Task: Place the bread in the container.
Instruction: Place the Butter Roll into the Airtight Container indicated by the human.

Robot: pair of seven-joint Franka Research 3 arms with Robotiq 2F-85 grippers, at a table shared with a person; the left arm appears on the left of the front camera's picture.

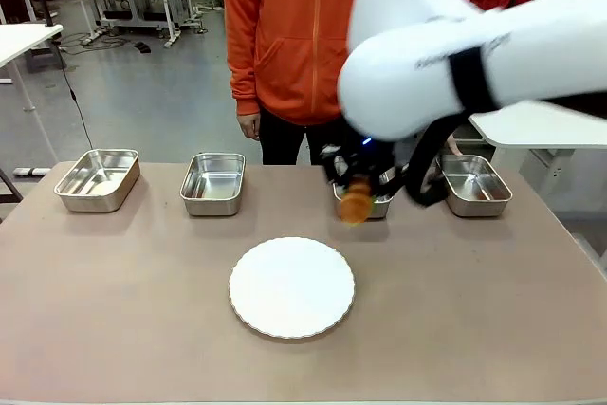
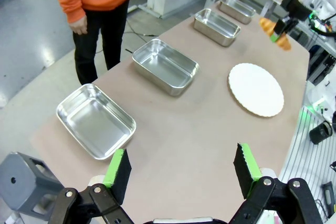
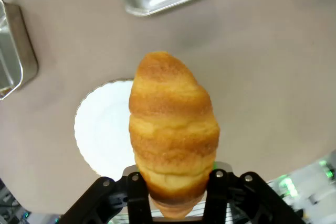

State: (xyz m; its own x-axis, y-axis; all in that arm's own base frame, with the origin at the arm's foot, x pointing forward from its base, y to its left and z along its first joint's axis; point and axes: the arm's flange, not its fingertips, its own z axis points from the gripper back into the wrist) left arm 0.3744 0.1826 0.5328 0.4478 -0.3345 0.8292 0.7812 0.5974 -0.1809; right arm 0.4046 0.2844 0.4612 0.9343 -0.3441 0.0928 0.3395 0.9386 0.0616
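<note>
You are seeing one bread (image 1: 355, 204) hanging above the counter (image 1: 142, 310), pinched by the right tool (image 1: 353, 187). Just behind it, the third of four steel trays (image 1: 212, 183) is lying mostly hidden by both. One white plate (image 1: 291, 287) is sitting nearer. The left tool (image 2: 181, 167) is hanging spread wide.

Shiny steel trays (image 2: 216, 26), matt crusty bread (image 3: 173, 129)
</note>
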